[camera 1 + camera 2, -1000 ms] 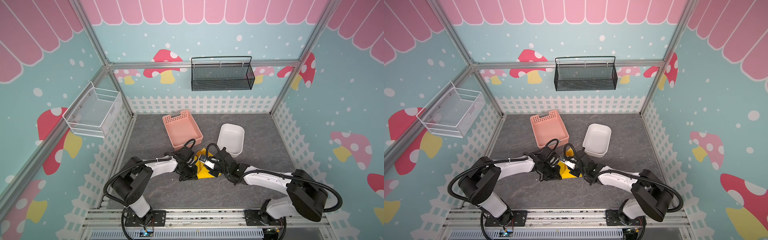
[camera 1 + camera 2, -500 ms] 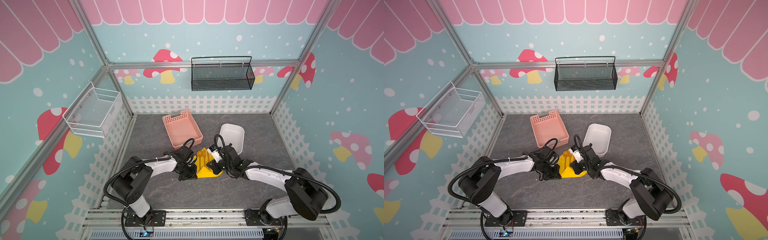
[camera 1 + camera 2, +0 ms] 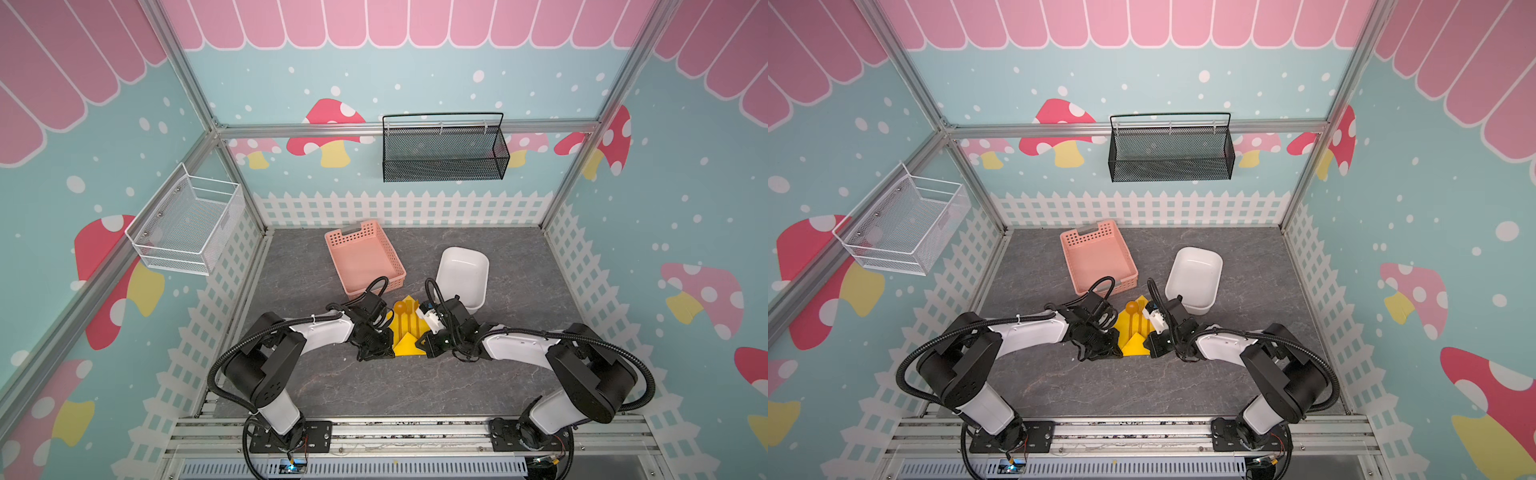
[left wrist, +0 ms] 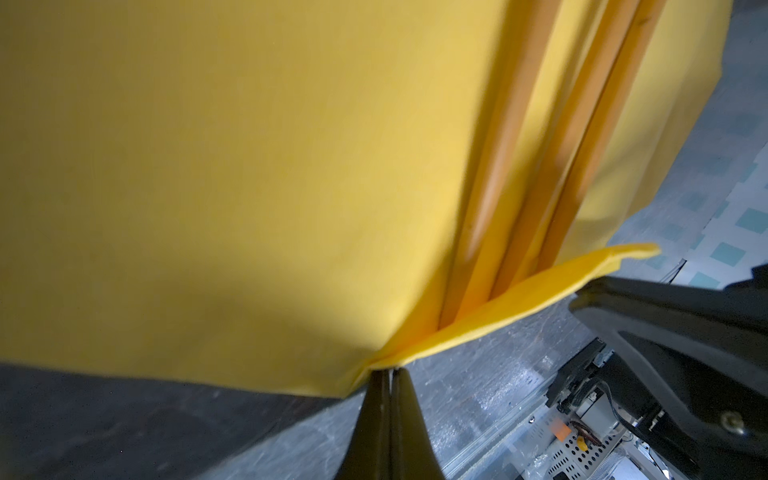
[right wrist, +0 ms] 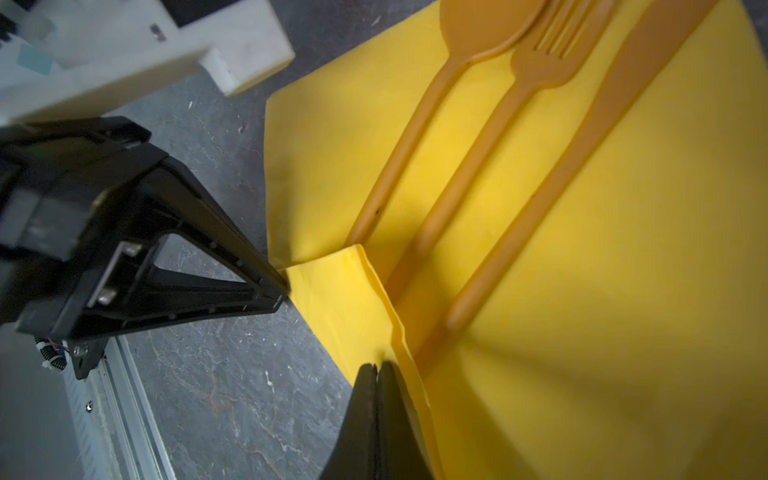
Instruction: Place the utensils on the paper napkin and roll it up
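The paper napkin (image 3: pixel 405 347), utensils (image 3: pixel 401 323) on it, lies on the tabletop (image 3: pixel 415 386) in both top views; the left wrist view shows our left gripper (image 4: pixel 390 372) pinching its folded edge, the right wrist view our right gripper (image 5: pixel 377 369) likewise.

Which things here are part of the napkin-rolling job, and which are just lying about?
Job: paper napkin, spoon, fork, knife, left claw and right claw, both pinching the napkin's folded edge.
Lying about: pink basket, white tub, black mesh basket, white wire basket.
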Controlling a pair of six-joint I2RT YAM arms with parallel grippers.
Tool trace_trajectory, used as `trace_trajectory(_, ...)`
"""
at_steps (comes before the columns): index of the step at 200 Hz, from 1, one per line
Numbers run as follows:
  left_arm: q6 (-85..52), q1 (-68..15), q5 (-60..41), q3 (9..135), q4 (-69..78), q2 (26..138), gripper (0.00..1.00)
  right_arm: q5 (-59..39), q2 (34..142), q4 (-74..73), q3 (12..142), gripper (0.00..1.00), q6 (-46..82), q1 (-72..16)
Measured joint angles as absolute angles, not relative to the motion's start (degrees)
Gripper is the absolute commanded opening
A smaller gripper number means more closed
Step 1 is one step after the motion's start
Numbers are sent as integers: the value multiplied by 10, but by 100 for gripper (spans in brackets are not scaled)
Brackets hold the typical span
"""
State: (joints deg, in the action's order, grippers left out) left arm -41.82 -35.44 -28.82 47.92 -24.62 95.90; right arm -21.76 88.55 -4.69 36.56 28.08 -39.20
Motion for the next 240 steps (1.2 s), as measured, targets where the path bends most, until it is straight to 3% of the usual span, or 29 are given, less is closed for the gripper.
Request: trace_trajectory(240, -431, -355, -290, 503, -248, 960, 2, -222, 916, -71, 354, 0, 311, -368)
